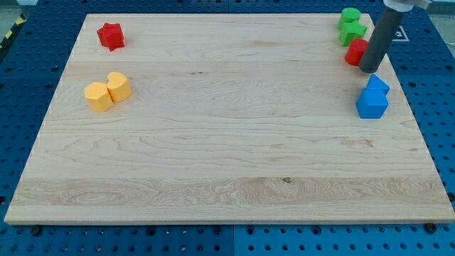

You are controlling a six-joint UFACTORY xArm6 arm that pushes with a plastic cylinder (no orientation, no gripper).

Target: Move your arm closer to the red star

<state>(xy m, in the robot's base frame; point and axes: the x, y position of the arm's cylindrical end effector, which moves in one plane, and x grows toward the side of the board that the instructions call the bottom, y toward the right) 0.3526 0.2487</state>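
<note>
Sitting at the view's far right, my tip point(369, 70) is down on the wooden bench point(227, 142), touching or just beside a red block point(355, 52) whose shape I can't make out since the rod hides part of it. No hand on this rig, just the dark rod, so there's no spread or pinch state to report. Red star point(111, 35) is at the view's top left corner of the bench, well apart from the tip, nearly the whole board width away. Two green blocks point(351, 25) sit touching each other at the top right, just above the red block. Two blue blocks point(372, 97) sit touching just below the tip. Two yellow blocks point(107, 91) are side by side and touching at the view's left, below the red star.
</note>
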